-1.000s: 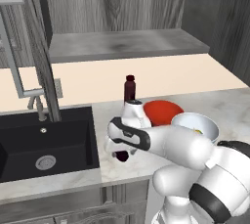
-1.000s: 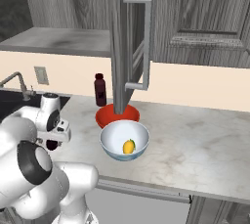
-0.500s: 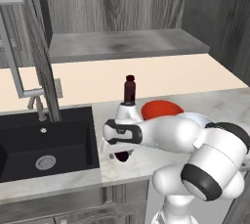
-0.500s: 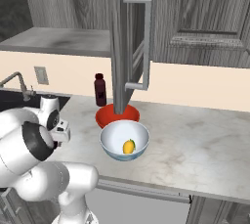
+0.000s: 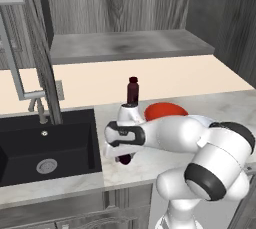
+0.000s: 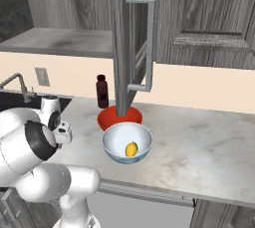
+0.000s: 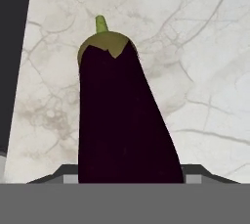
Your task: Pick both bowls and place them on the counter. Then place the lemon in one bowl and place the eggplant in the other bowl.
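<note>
The dark purple eggplant lies on the marbled counter with its green stem pointing away from the hand. My gripper straddles its near end, and the fingertips press against both its sides. From the left base view the gripper points down over the eggplant beside the sink. The red bowl and the white bowl stand on the counter, touching each other. The lemon rests inside the white bowl. My arm partly hides the red bowl.
A dark maroon bottle stands upright just behind the gripper. The black sink and its faucet lie to the left. An open cabinet door hangs above the bowls. A grey shelf slab runs along the back.
The hand has come down over the eggplant and its fingers have closed in from wide open onto the eggplant's sides. Bowls, lemon and bottle have stayed put.
</note>
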Available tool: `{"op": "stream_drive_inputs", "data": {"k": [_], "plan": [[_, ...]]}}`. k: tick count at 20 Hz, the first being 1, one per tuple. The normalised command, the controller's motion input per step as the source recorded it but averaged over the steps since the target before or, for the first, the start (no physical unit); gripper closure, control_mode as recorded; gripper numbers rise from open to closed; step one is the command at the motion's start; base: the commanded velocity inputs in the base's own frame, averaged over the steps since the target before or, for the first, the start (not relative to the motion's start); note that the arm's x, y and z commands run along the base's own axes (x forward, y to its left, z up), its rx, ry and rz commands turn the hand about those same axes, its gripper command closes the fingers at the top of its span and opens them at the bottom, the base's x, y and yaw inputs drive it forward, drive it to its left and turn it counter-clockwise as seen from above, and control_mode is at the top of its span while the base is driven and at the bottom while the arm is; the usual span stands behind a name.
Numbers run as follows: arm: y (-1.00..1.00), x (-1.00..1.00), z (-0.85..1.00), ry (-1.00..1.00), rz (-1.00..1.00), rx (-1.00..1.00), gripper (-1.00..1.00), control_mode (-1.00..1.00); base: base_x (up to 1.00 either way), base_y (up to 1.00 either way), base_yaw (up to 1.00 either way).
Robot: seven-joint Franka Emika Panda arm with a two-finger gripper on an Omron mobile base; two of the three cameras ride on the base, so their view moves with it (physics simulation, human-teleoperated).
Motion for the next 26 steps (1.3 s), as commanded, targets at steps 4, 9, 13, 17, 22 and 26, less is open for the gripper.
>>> {"op": "stream_drive_inputs", "data": {"k": [4, 9, 13, 17, 22, 26], "plan": [[-0.09, -0.13, 0.33, 0.00, 0.07, 0.00, 1.00, -1.00, 0.00, 0.00, 0.00], [-0.12, -0.09, 0.52, 0.00, 0.06, 0.00, 1.00, -1.00, 0.00, 0.00, 0.00], [-0.15, 0.00, 0.58, 0.00, 0.03, 0.00, 1.00, -1.00, 0.00, 0.00, 0.00], [-0.26, 0.03, 0.45, -0.03, 0.00, 0.00, 1.00, -1.00, 0.00, 0.00, 0.00], [-0.30, 0.19, 0.38, -0.08, 0.00, 0.00, 1.00, -1.00, 0.00, 0.00, 0.00], [-0.30, 0.42, 0.22, -0.05, 0.00, 0.00, 1.00, -1.00, 0.00, 0.00, 0.00]]}}
